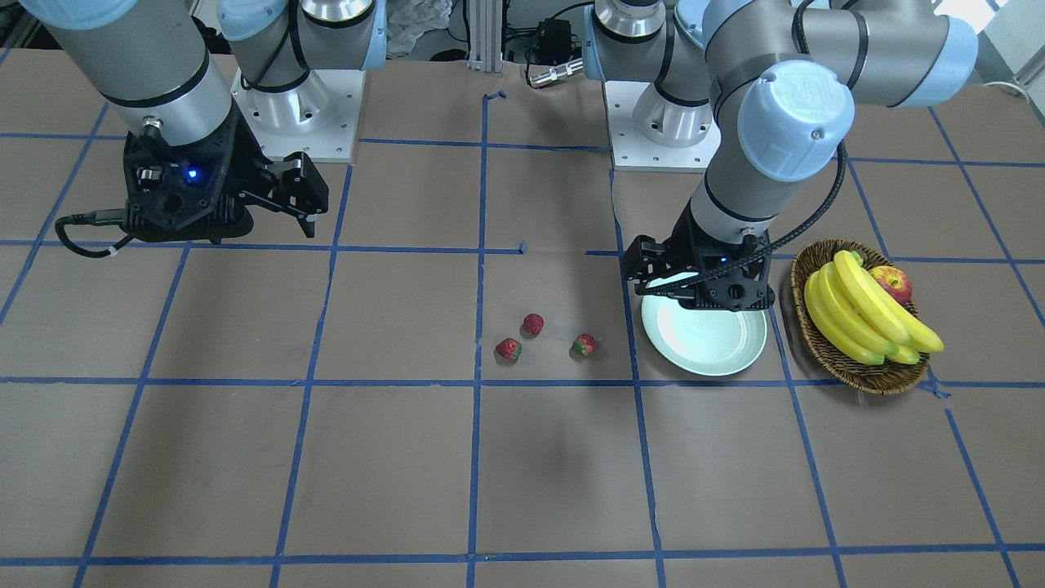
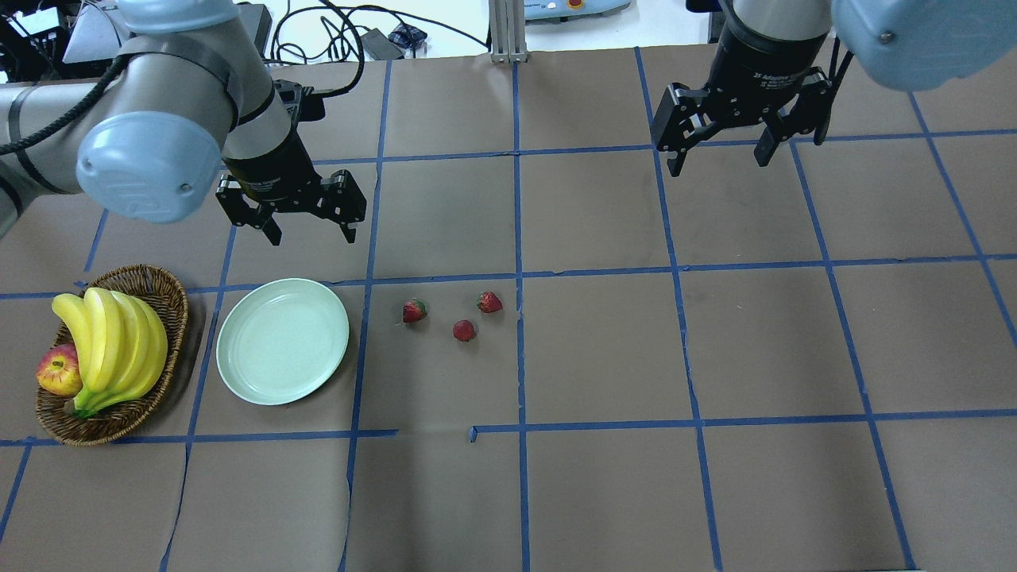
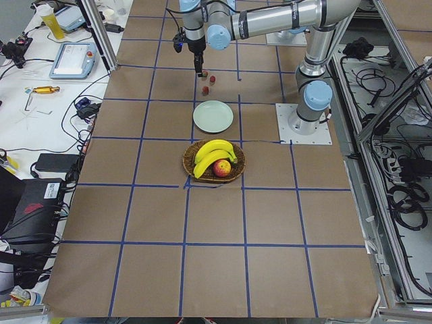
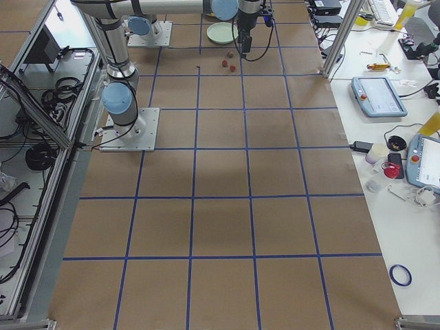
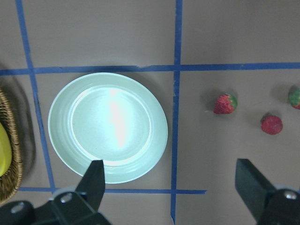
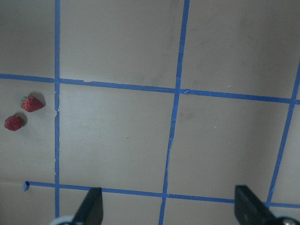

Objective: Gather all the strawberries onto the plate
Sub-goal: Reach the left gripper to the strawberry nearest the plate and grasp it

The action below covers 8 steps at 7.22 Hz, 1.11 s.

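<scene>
Three strawberries lie on the table right of the plate: one (image 2: 414,311) nearest the plate, one (image 2: 464,330) in the middle, one (image 2: 489,302) farthest. The pale mint-green plate (image 2: 283,340) is empty. My left gripper (image 2: 311,236) is open and empty, hovering beyond the plate's far edge. Its wrist view shows the plate (image 5: 108,126) and the strawberries (image 5: 225,104) (image 5: 272,124) between open fingers. My right gripper (image 2: 720,164) is open and empty, high over the table's far right, well away from the strawberries. Its wrist view shows two strawberries (image 6: 31,102) (image 6: 13,123) at the left edge.
A brown wicker basket (image 2: 163,295) with bananas (image 2: 111,349) and a red-yellow apple (image 2: 57,372) stands just left of the plate. Blue tape lines grid the brown table.
</scene>
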Each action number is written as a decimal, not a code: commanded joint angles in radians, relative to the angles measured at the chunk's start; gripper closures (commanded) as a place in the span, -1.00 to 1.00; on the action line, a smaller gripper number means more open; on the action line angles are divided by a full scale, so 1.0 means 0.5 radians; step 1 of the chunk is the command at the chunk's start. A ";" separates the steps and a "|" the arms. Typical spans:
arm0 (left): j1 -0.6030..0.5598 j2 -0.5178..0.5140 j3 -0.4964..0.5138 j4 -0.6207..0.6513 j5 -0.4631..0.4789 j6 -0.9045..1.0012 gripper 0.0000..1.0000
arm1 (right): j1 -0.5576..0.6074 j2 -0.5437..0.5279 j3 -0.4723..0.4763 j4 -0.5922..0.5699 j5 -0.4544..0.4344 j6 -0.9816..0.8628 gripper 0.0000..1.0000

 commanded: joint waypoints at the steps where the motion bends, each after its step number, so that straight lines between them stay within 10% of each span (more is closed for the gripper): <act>1: -0.015 -0.140 -0.059 0.133 -0.069 -0.008 -1.00 | 0.007 0.001 0.004 -0.001 0.003 0.000 -1.00; 8: -0.150 -0.613 -0.121 0.333 -0.213 0.011 -0.73 | 0.010 0.016 0.022 -0.007 -0.019 0.000 -1.00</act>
